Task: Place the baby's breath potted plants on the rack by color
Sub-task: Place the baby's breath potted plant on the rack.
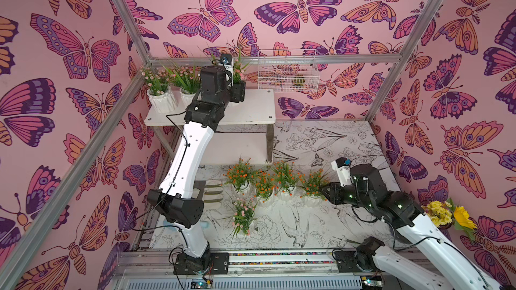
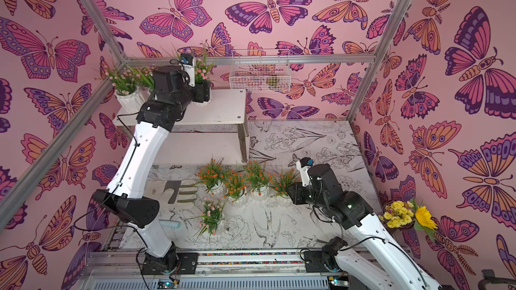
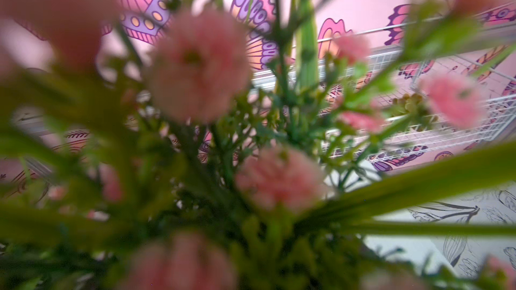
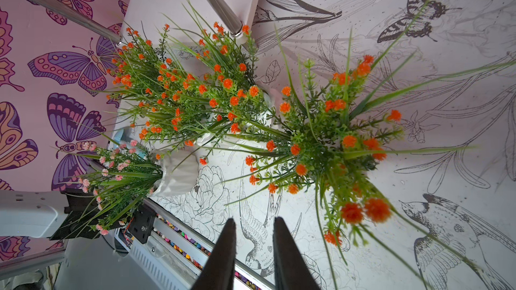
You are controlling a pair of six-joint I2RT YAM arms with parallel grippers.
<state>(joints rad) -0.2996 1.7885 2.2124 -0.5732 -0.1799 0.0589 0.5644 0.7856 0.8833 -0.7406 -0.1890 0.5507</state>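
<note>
While the worktop point(image 1: 321, 218) carries five pots, the rack point(image 1: 251, 107) holds three pink plants point(image 1: 157, 82) on its top shelf; what shows of the lower shelf is bare. The left fingers point(image 1: 237, 92) sit at the third pink plant point(image 1: 237, 71), its spray rising straight above them; whether they clamp its pot cannot be told. Four orange plants point(image 1: 264, 185) stand upright in a row. The nearest orange plant point(image 4: 329, 140) lies just ahead of the right fingers point(image 4: 254, 220), slightly aside. Those fingers are slightly apart and empty. The lone pink plant point(image 1: 244, 216) stands in front of that row. Judgement: the right arm is nearer the orange row.
</note>
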